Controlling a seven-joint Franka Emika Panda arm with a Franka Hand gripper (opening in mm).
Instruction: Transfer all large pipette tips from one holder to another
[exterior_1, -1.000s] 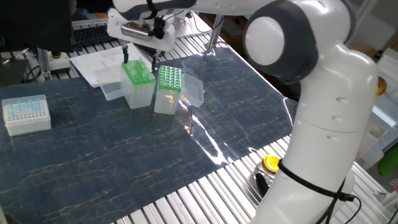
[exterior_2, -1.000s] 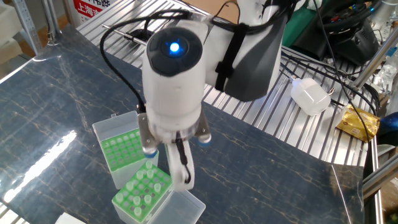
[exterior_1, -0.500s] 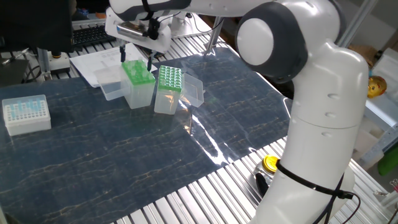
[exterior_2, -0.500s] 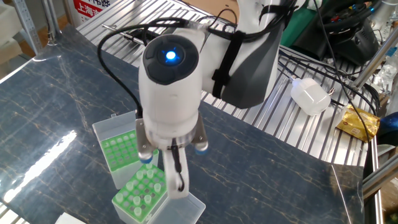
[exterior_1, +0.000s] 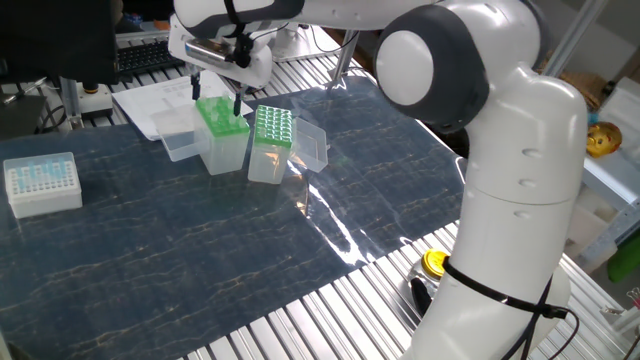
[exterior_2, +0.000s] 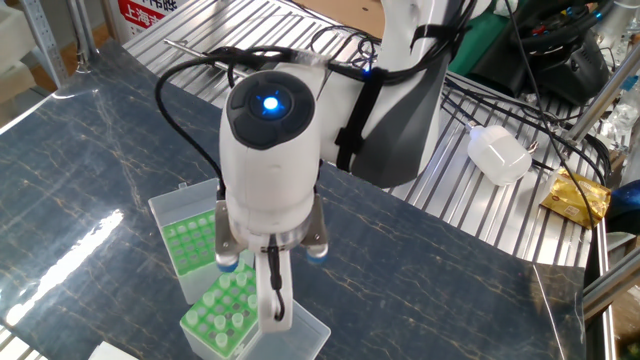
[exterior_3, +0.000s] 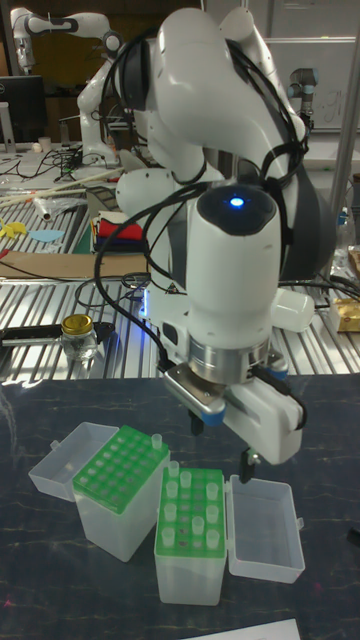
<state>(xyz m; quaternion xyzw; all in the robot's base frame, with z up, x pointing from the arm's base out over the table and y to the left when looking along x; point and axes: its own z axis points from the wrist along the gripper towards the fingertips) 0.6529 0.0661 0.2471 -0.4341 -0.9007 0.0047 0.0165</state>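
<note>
Since 1.0 s ago: arm wrist and gripper (exterior_3: 222, 442) shifted slightly, toward 9 o'clock in one fixed view and toward 7 o'clock in the other fixed view. Gripper now sits over the near rack of large pipette tips (exterior_2: 228, 308). Robot base column also rotated slightly.

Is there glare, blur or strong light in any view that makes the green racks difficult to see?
One fixed view: a bright glare streak crosses the table cover, clear of the green racks. The other fixed view: the blue light on the arm is bright; the arm hides part of the racks. Tall fixed view: racks sharp, background dim.
</note>
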